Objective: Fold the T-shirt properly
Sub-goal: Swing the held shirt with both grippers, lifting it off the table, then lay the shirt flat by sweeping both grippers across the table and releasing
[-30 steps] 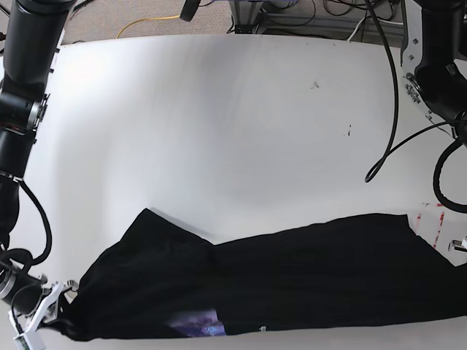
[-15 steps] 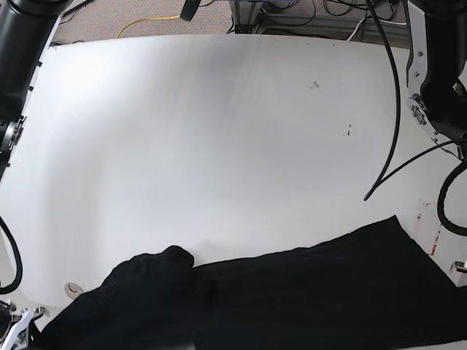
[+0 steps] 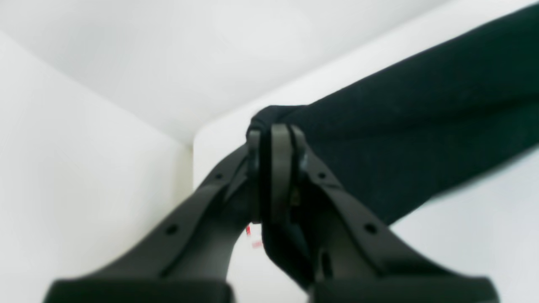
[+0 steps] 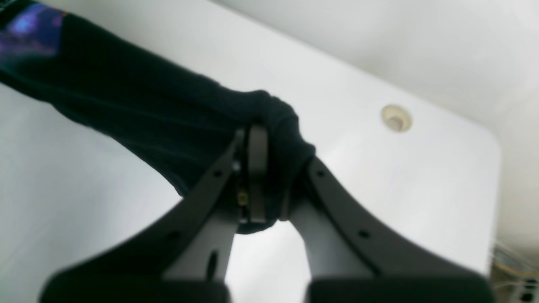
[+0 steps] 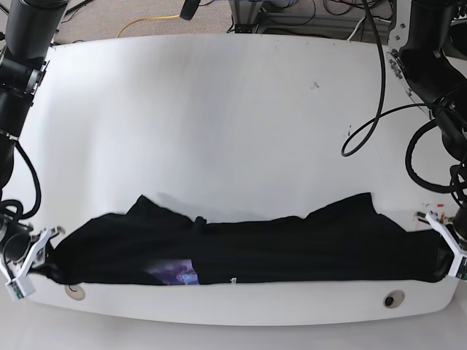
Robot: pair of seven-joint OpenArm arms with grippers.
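The black T-shirt (image 5: 292, 251) is held in the air, stretched in a long band over the table's near edge, its purple-blue printed patch (image 5: 179, 275) near the front hem. My right gripper (image 5: 35, 264) is shut on the shirt's left end. In the right wrist view, that gripper (image 4: 269, 143) pinches a bunched fold of the T-shirt (image 4: 147, 113), and the patch (image 4: 29, 29) shows at the far upper left. At the shirt's other end, my left gripper (image 5: 441, 248) is shut on the cloth. The left wrist view shows this gripper (image 3: 273, 139) clamped on the T-shirt (image 3: 421, 126).
The white table (image 5: 233, 131) stretches away behind the shirt. Two round holes (image 5: 73, 291) (image 5: 394, 299) sit near its front edge. A black cable (image 5: 372, 109) hangs over the right side. Red marks (image 5: 430, 209) lie by the right edge, and cables clutter the floor beyond.
The shirt swung through the air toward the near edge, then back and lower. It now hangs stretched between both grippers, and the patch shows again.
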